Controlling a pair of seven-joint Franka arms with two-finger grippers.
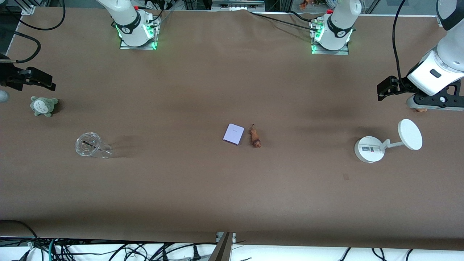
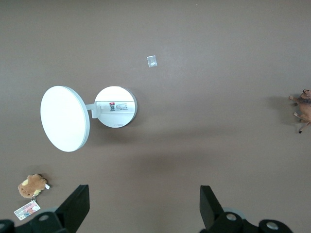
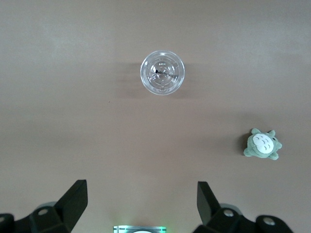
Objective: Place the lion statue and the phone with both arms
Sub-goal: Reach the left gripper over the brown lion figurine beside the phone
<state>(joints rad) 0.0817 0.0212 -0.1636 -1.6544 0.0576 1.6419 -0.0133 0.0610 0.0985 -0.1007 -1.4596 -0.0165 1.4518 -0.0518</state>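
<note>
The phone [image 1: 233, 133], a pale lavender slab, lies flat at the middle of the table. The lion statue [image 1: 255, 136], tiny and orange-brown, lies beside it toward the left arm's end, a small gap between them. The lion also shows at the edge of the left wrist view [image 2: 303, 103]. My left gripper [image 1: 383, 90] is open and empty, up in the air over the left arm's end of the table [image 2: 145, 208]. My right gripper [image 1: 43, 80] is open and empty, up over the right arm's end [image 3: 141, 206]. Both are well away from the phone and lion.
A white round-based stand [image 1: 369, 148] with a disc [image 2: 64, 119] lies at the left arm's end. A brown plush [image 2: 32, 186] with a tag is near it. A clear cup [image 1: 88, 145] and a grey-green plush [image 1: 43, 106] are at the right arm's end.
</note>
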